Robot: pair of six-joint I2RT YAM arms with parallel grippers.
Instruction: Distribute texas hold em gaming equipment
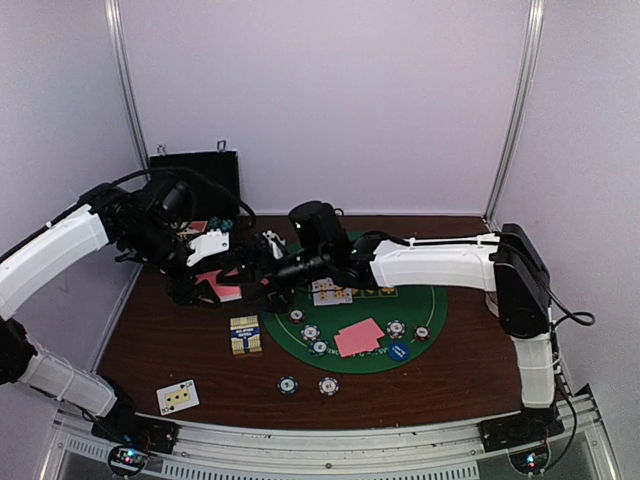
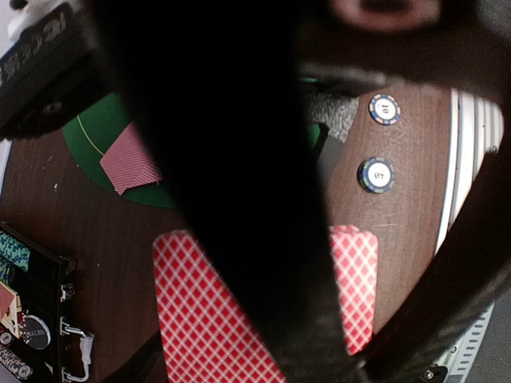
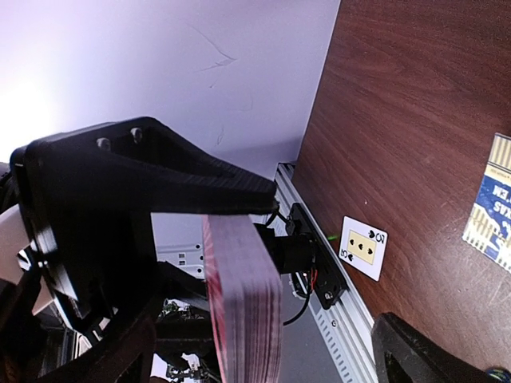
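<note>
Held the stack of pink-backed playing cards [image 2: 200,319] in the closed left claw [image 1: 212,278], above the brown wooden tabletop [image 1: 440,390]. Held the right claw [image 1: 255,272] wide open, empty, just beside the stack's edge. Needed to pinch only the top card (never a clump) and draw it off flat. Could not make out any touch of the right fingers [image 3: 136,175] on it, nor the left grip, lost in dark blur.

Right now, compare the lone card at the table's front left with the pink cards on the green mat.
The lone card lies face up; the pink cards lie face down. The lone card sits on the wooden table, the pink cards on the green mat. The lone card is single; the pink cards overlap as a pair. Both lie flat.
</note>
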